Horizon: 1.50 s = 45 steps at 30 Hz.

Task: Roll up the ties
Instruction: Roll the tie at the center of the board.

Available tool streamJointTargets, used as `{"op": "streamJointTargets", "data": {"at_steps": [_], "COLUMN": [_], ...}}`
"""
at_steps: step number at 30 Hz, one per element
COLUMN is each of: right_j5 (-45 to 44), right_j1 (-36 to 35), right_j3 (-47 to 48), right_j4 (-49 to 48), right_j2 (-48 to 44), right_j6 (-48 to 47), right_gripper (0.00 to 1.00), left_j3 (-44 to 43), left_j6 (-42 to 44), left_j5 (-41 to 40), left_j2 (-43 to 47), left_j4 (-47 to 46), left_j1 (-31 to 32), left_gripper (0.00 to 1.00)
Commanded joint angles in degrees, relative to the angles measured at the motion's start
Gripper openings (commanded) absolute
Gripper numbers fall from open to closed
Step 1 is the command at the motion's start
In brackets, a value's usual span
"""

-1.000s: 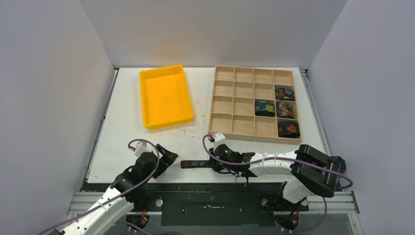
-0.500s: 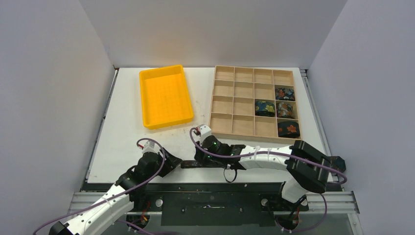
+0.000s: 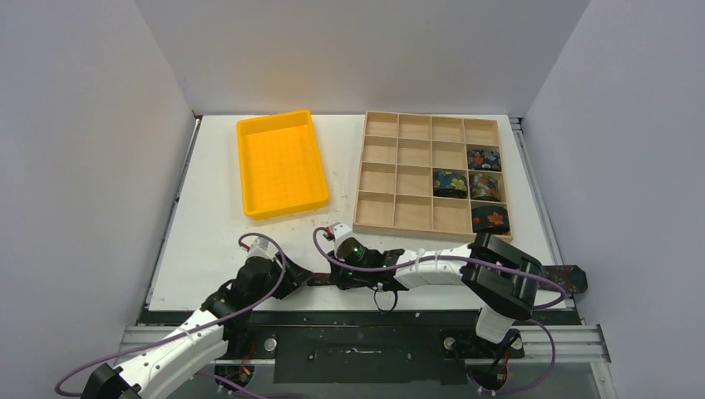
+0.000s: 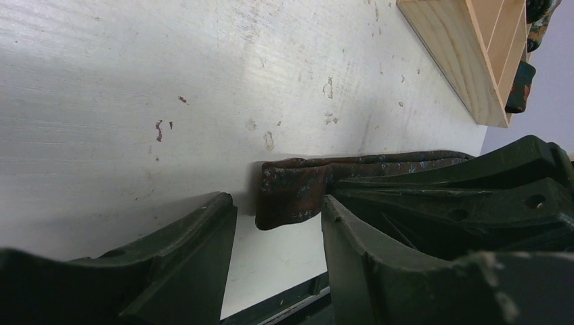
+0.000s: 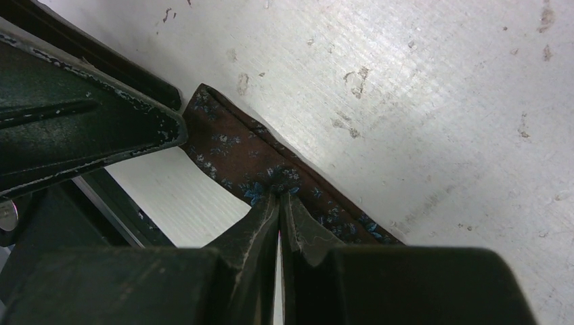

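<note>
A dark brown tie with small blue flowers (image 3: 320, 279) lies flat along the table's front edge. My right gripper (image 3: 339, 277) is shut on it near its left end; in the right wrist view the fingertips (image 5: 279, 196) pinch the fabric (image 5: 230, 152). My left gripper (image 3: 299, 278) is open, with its jaws standing either side of the tie's end (image 4: 298, 186) without touching it. Several rolled ties (image 3: 485, 185) sit as coils in the right-hand cells of the wooden tray (image 3: 374, 218).
A yellow bin (image 3: 283, 162) stands at the back left. The wooden tray's near corner shows in the left wrist view (image 4: 460, 61). The table's front edge and a black rail lie just in front of both grippers.
My right gripper has slid left along the tie toward its end. My left gripper has moved right and now has its jaws either side of that end.
</note>
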<state>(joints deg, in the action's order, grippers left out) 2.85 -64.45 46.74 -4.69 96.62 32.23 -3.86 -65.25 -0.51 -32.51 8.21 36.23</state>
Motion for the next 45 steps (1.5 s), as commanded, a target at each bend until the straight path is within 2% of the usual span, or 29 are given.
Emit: {"op": "streamJointTargets", "data": {"at_steps": [1,7,22,24,32,45], "right_j5": [-0.51,-0.84,-0.41,-0.32,-0.03,0.75], "right_j1": [0.02,0.55,1.40,1.38,1.36,2.09], "right_j3": [-1.69,-5.24,-7.54,-7.63,-7.54,-5.08], "right_j4": [-3.14,-4.98,-7.08,-7.17,-7.26,-8.22], "right_j2": [0.36,0.41,0.61,0.59,0.70,5.44], "right_j6": [0.76,1.76,2.40,2.41,2.53,2.46], "right_gripper": [0.05,0.05,0.05,0.05,0.05,0.05], "left_j3": [1.64,2.42,2.10,2.10,0.99,-6.98], "left_j6": [1.96,2.51,4.79,4.79,5.33,8.11], "left_j5": [0.51,0.51,0.10,0.09,0.51,-0.22], "left_j2": [-1.78,-3.02,-9.00,-9.35,-9.14,-3.40], "left_j4": [-1.17,-3.37,-6.62,-6.95,-6.00,5.02], "left_j1": [0.06,0.03,0.03,0.07,0.07,0.07], "left_gripper": [0.47,0.41,0.33,0.29,0.00,0.00]}}
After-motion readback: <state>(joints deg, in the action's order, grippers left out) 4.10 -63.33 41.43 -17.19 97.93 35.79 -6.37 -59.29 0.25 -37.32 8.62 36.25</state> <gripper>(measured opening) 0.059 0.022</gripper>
